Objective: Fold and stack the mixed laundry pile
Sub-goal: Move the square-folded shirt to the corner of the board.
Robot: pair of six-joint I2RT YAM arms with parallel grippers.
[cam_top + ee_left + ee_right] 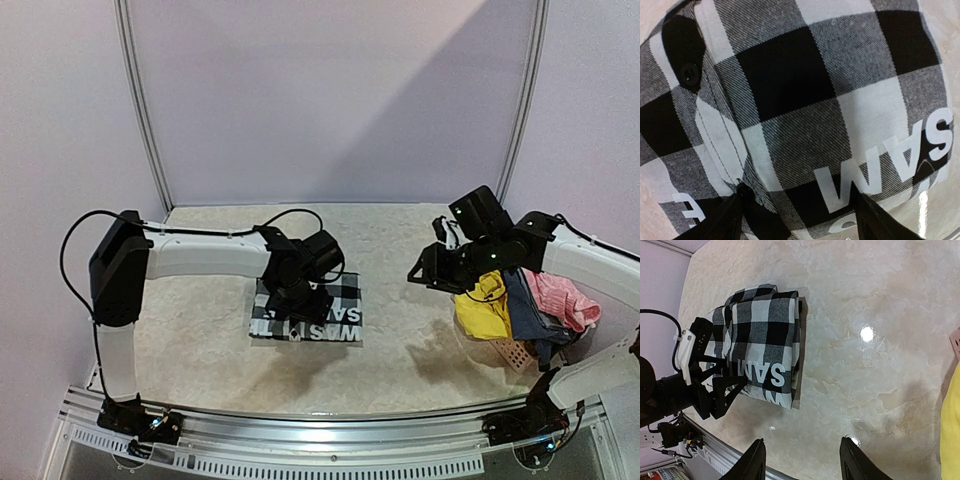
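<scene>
The black-and-white checked shirt (310,308) lies folded flat on the table, white lettering along its near edge; it fills the left wrist view (805,100) and shows in the right wrist view (765,335). My left gripper (298,300) hovers low over its near part, open; both fingertips (727,217) straddle the cloth (800,220) without pinching it. The rest of the pile sits at the right: a yellow garment (484,305), a blue-grey one (526,315) and a pink one (566,298). My right gripper (425,270) hangs in the air left of that pile, open and empty (802,462).
A salmon perforated basket (515,353) sits under the heaped garments at the right. The table (400,340) is pale marbled stone with a metal rail (330,432) along its near edge. White walls close the back and sides.
</scene>
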